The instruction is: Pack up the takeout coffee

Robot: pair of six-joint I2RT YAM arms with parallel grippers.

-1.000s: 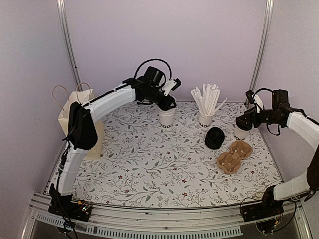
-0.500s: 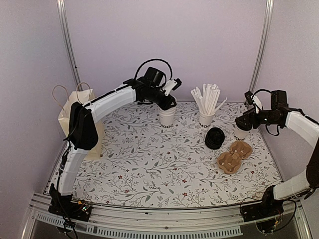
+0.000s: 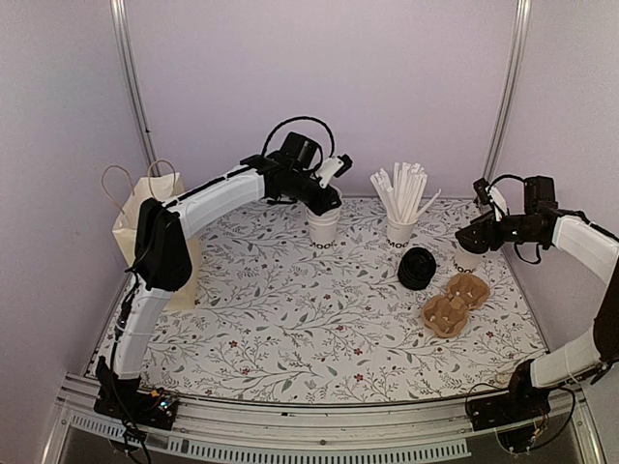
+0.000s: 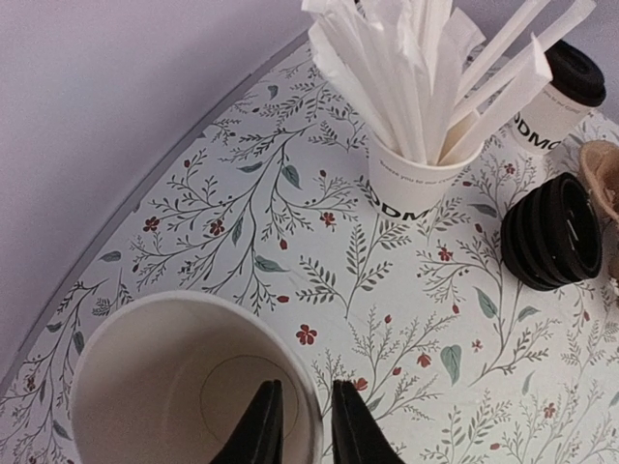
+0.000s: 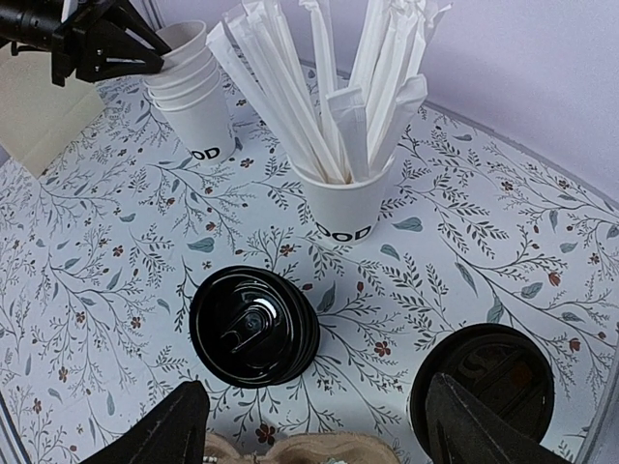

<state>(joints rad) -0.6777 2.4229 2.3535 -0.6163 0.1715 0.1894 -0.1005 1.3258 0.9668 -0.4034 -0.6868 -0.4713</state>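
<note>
L gripper (image 3: 327, 202) sits on the top cup of the stack of open cups (image 3: 325, 229) at the middle of the table's (image 3: 290, 329) far edge. In the L wrist cam the gripper (image 4: 306, 391) straddles the rim of that cup (image 4: 184, 387), one finger inside and one outside. Jaws are narrow, w/ only the paper wall between them. We can't tell if they actually clamp it.

R gripper (image 3: 476, 235) hangs over the lidded cup (image 3: 467, 259) near the right edge, toward the far right corner. Jaws are wide and hold nothing. In the R wrist cam the gripper (image 5: 317, 382) spans the edge of the cardboard carrier, and the lidded cup (image 5: 482, 385) sits under the finger on the right of that view, black lid on.

The stack of black lids (image 3: 418, 268) lies on its side just beside the lidded cup, on its left. The straw cup (image 3: 400, 227) stands upright at the far edge, between the two cups. The cardboard carrier (image 3: 455, 303) sits empty, nearer than the lidded cup. The paper bag (image 3: 145, 208) stands at the left edge, near the far left corner.
</note>
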